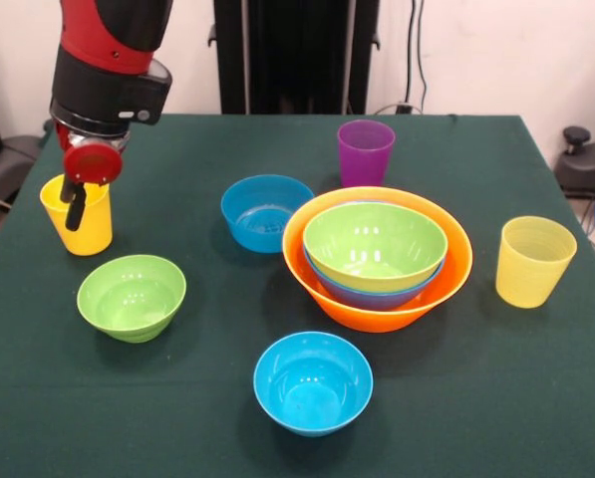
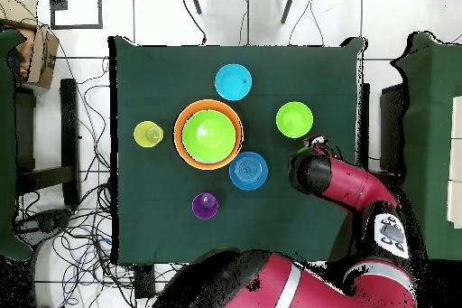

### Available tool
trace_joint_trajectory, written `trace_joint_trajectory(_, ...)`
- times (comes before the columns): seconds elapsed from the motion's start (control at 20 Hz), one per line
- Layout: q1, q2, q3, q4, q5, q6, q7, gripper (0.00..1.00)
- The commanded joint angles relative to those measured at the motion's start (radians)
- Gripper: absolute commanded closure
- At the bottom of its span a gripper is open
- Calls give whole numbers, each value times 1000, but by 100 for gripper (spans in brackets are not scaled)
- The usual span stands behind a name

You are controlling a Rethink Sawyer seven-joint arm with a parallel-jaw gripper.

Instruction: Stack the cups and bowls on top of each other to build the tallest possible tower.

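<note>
The tower's base, the big orange bowl [image 1: 377, 317], stands right of centre with the large blue bowl [image 1: 367, 296] and the medium green bowl [image 1: 375, 244] nested in it; it also shows in the overhead view [image 2: 180, 133]. The small green bowl [image 1: 132, 296], two small blue bowls [image 1: 313, 381] [image 1: 265, 211], the purple cup [image 1: 365, 151] and the pale ribbed yellow cup [image 1: 533, 261] stand apart and upright. My gripper [image 1: 78, 204] is down at the rim of the opaque yellow cup [image 1: 90, 234] at the far left. In the overhead view the arm [image 2: 343, 182] hides that cup.
The dark green table [image 1: 496, 398] ends close to the left of the yellow cup. The black pedestal [image 1: 297, 55] stands behind the table. Dark objects sit on the floor at both sides.
</note>
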Motion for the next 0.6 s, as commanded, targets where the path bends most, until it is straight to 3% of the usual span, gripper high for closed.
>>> trace_joint_trajectory(0.05, 20, 34, 51, -49, 5, -58, 69, 0)
trace_joint_trajectory(0.6, 62, 66, -14, -33, 54, -124, 114, 0)
